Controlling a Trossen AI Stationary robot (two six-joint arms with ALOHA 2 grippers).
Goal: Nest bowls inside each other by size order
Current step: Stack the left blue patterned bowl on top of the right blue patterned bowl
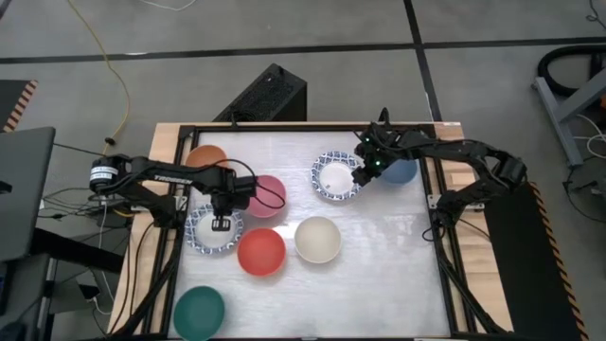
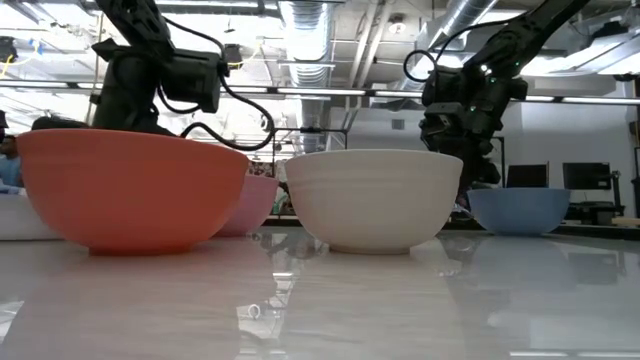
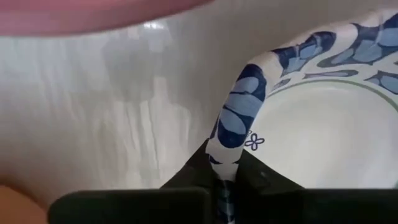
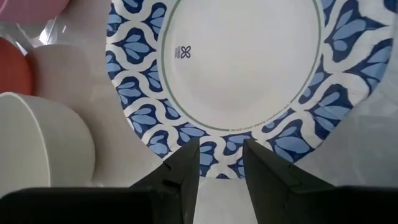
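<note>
Two white bowls with blue-patterned rims show. One (image 1: 210,237) is at the left. My left gripper (image 1: 222,224) stands over it, shut on its rim. The other (image 1: 333,177) sits on its base at the far middle. My right gripper (image 1: 364,170) hovers open over its right rim (image 4: 211,149); I see no touch. The orange (image 1: 203,156), pink (image 1: 268,195), red (image 1: 260,252), cream (image 1: 317,239), green (image 1: 199,314) and blue (image 1: 403,171) bowls each stand alone on the table. My left gripper pinches the patterned bowl's rim (image 3: 229,142), one finger inside the bowl and one outside. The fingers come from above, pointing down. Whether the bowl is lifted off the table, I cannot tell.
The pink bowl lies close beside my left gripper, and the blue bowl just right of my right gripper. In the low view the red bowl (image 2: 130,190) and cream bowl (image 2: 375,200) stand nearest. Bare tabletop (image 1: 379,275) lies at the near right.
</note>
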